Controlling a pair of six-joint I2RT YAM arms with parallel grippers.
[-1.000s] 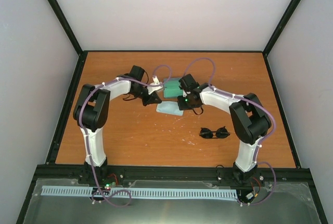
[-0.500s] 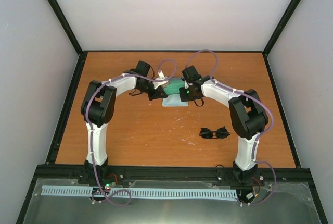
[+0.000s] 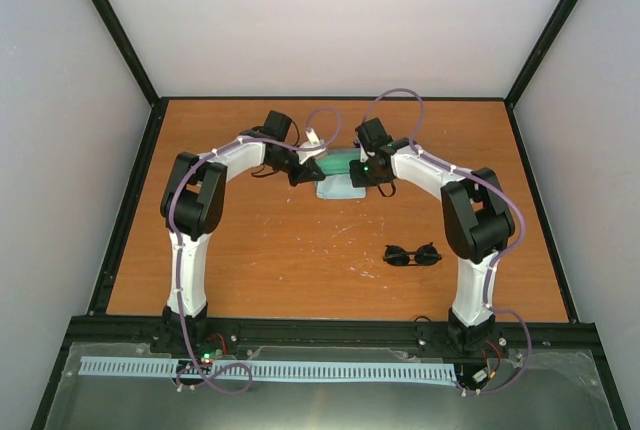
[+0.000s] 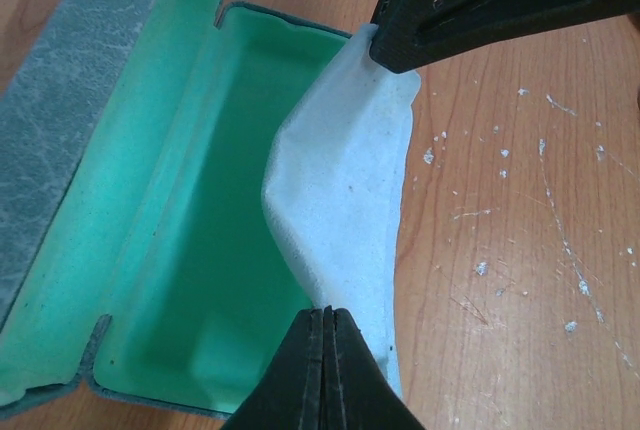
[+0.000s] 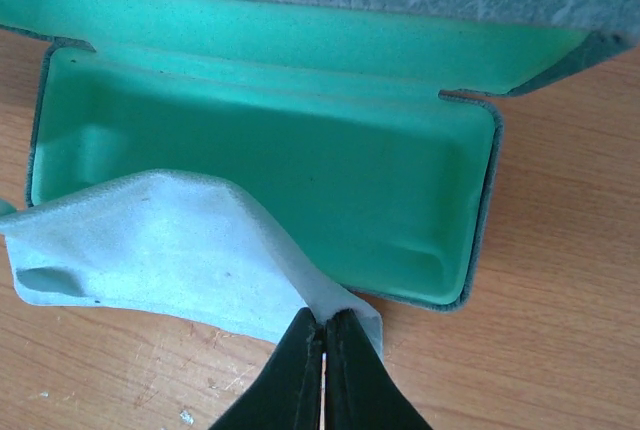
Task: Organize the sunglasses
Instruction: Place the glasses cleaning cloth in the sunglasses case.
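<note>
Pale cloth [image 4: 340,180] hangs between my left claw [image 4: 325,315] and right claw [image 5: 324,326], each pinching one corner, over the open case [image 4: 180,200]. The sunglasses [image 3: 412,254] lie on the desk [image 3: 270,260], well apart.

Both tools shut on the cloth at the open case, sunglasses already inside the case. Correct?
The sunglasses are not in the case. They lie on the table near the right arm's base, as the top external view shows. The wrist views show no glasses inside. The rest holds: left tool and right tool are both shut on the cloth at the open case.
</note>
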